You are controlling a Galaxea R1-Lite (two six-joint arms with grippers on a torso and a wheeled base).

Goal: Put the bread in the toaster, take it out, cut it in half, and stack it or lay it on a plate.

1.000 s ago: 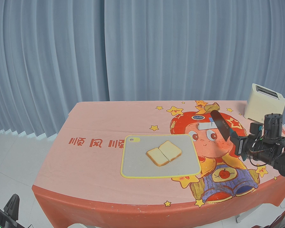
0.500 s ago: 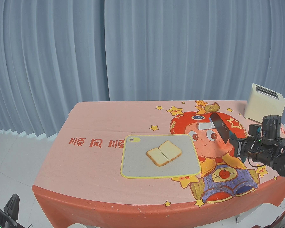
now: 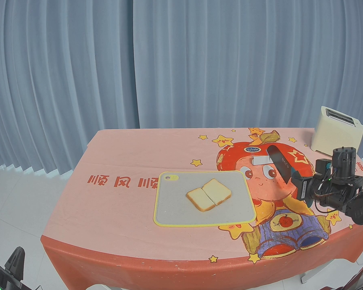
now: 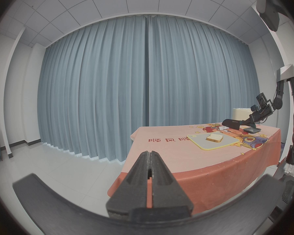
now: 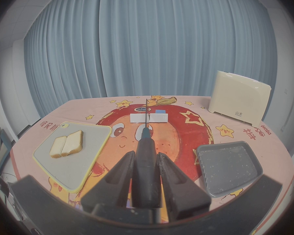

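The left tool [image 4: 149, 153] hangs low beside the table's [image 3: 121, 158] near left corner, well apart from the work. The left wrist view shows what the head view's corner glimpse cannot: its fingers are pressed together on nothing. On the table, the bread [image 3: 209, 194] lies on the cutting board [image 3: 177, 210] as two halves touching along the cut, so the toasting and cutting look done and plating is what remains. To the right of the board, the right tool [image 3: 303, 183] is clamped on the handle of the knife [image 3: 281, 162], with the blade raised off the cloth and pointing away from the robot. Its tip lines up with a white strip [image 5: 148, 118] that may be a knife rest or only a marker; I cannot tell which. The toaster [image 3: 336, 130] stands at the far right corner. The right wrist view adds a grey tray [image 5: 230, 167] on the table just beside the knife hand, which the arm covers from the head camera; it seems to be the plate. The next move probably calls for laying the knife down away from the bread, freeing a tool to carry each half to that tray.
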